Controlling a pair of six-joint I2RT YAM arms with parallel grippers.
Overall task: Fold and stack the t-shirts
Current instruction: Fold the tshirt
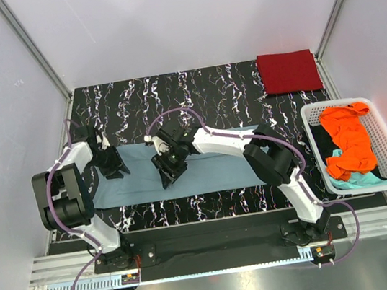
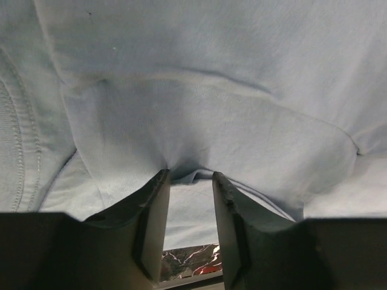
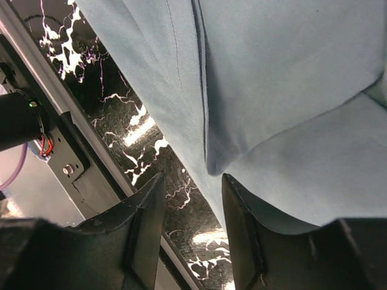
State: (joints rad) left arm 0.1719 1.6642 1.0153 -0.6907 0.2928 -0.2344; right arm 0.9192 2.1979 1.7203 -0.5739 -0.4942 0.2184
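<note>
From above only: folded red t-shirt (image 1: 288,71)

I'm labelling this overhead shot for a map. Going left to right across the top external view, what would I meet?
left arm → grey-blue t-shirt → dark red t-shirt → white basket

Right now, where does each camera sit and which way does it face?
Top external: fixed above and behind the arms, looking down on the table; both arms show, bases at the bottom.
Left wrist: on the left arm's wrist, looking along the left gripper at the grey-blue t-shirt; only its two fingers show.
Right wrist: on the right arm's wrist, looking past the right gripper at the shirt's edge and the table; only its fingers show.
Shared: both wrist views show that same shirt.
</note>
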